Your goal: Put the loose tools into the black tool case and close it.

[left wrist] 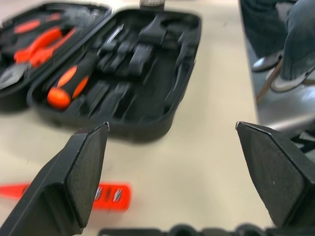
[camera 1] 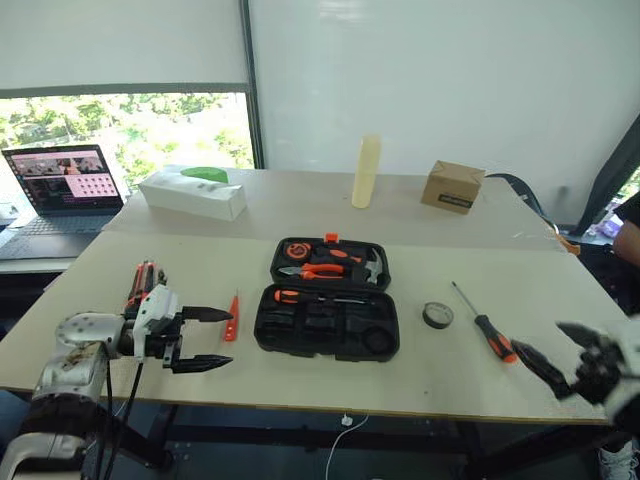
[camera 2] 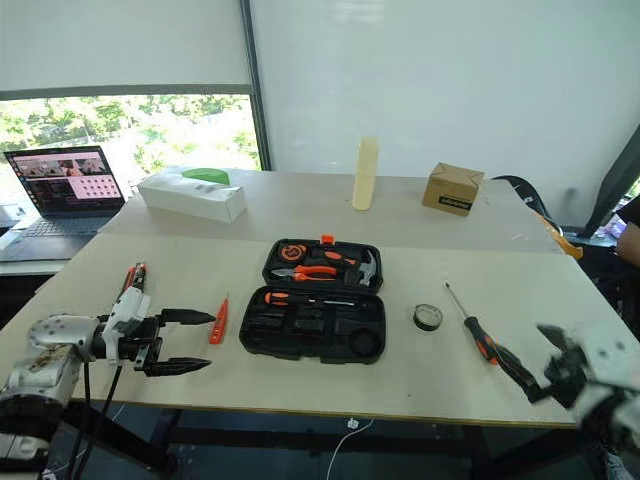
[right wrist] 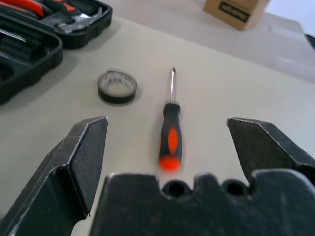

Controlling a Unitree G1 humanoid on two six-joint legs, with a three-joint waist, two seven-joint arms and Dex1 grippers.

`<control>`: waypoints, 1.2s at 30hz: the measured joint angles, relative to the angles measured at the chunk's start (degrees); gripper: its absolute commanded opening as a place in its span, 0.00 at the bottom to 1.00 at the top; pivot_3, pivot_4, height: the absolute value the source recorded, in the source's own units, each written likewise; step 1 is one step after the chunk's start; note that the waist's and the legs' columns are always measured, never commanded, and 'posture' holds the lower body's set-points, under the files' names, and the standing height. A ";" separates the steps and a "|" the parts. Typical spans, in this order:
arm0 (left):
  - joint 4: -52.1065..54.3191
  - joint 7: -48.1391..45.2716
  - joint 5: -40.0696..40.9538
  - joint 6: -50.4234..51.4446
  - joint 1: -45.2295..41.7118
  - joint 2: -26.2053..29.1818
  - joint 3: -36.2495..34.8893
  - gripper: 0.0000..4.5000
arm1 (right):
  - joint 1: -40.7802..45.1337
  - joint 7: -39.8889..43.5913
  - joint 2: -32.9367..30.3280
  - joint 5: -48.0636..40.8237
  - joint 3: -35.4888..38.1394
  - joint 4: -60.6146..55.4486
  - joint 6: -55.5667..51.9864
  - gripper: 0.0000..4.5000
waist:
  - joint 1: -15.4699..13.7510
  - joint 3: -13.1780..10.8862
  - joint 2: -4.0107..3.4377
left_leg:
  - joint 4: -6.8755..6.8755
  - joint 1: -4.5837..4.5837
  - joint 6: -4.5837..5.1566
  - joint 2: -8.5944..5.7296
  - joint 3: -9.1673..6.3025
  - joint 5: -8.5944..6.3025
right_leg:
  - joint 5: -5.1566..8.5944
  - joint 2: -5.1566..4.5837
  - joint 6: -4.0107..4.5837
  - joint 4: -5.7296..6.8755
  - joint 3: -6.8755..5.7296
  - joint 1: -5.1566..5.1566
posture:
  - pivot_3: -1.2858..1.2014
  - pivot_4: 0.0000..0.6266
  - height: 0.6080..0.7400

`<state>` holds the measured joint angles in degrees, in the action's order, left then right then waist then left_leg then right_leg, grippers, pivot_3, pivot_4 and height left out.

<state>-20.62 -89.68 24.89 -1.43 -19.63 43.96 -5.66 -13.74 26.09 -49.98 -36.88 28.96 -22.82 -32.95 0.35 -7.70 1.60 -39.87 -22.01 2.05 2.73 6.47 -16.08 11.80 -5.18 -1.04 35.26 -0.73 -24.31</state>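
**Tools beside an open case**

Table [camera 1: 120,330] comes first, big and pale, with everything on it. At its far side are a long white box [camera 1: 192,194], a tall pale cylinder [camera 1: 366,171] and a brown cardboard box [camera 1: 452,186].

In the middle lies the black tool case [camera 1: 328,306], wide open and flat. It is black plastic with shaped slots and a little orange latch at the far edge. The far half holds orange-handled pliers [camera 1: 318,270] and a hammer [camera 1: 372,266]. The near half holds one screwdriver with an orange and black handle [camera 1: 300,296]; the other slots look dark.

To the right of the case lies a long screwdriver [camera 1: 484,324] on the bare table, its orange and black handle pointing at the near edge. Between it and the case sits a small black tape roll [camera 1: 437,315], lying flat.

To the left of the case, just beside it, lies a small orange tool [camera 1: 232,318].

The left gripper [camera 1: 207,339] is near that orange tool, its two black fingers wide apart and holding nothing. The right gripper [right wrist: 167,142] is near the long screwdriver's handle, also spread wide and holding nothing.
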 measured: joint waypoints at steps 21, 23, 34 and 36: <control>9.70 6.95 1.24 3.90 3.78 -1.83 -0.03 1.00 | 23.29 12.27 -7.37 8.84 -19.08 25.25 -19.93 0.22 | -0.83 -0.03 -0.05 | -0.03 -0.42 0.26 -0.54 -0.17 -0.16 | -0.04 -0.27 -0.60 -0.25 0.07 -0.06 | 0.52 0.24 1.00; 9.63 7.50 1.27 3.94 3.70 -1.88 -0.11 1.00 | 19.47 16.87 -7.88 6.71 -16.32 21.41 -19.01 0.22 | -1.02 -0.05 -0.09 | -0.02 -0.43 0.27 -0.53 -0.18 -0.16 | -0.03 -0.27 -0.61 -0.26 0.07 -0.07 | 0.52 0.24 1.00; 8.23 10.32 2.11 4.11 4.30 -2.64 -1.61 1.00 | 35.26 25.46 -9.78 11.30 -21.60 4.72 -4.64 0.22 | 0.88 -0.12 -0.08 | -0.05 -0.19 0.08 -0.22 -0.15 -0.05 | -0.06 -0.05 -0.49 -0.20 0.16 -0.01 | 0.52 0.24 1.00; 7.80 10.46 2.09 3.98 4.00 -2.83 -1.66 1.00 | 42.98 27.30 -6.78 16.06 -32.31 5.95 -3.87 0.22 | 0.96 -0.14 -0.08 | -0.04 -0.26 0.07 -0.20 -0.06 -0.05 | -0.07 -0.03 -0.38 -0.19 0.13 -0.13 | 0.52 0.24 1.00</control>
<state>-12.82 -79.22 26.98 2.55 -15.63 41.12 -7.32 29.24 53.38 -56.75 -20.82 -3.35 -16.86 -36.82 1.32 -7.84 1.52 -39.92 -22.27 2.11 2.53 6.41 -16.13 11.73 -5.22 -1.42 35.07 -0.60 -24.43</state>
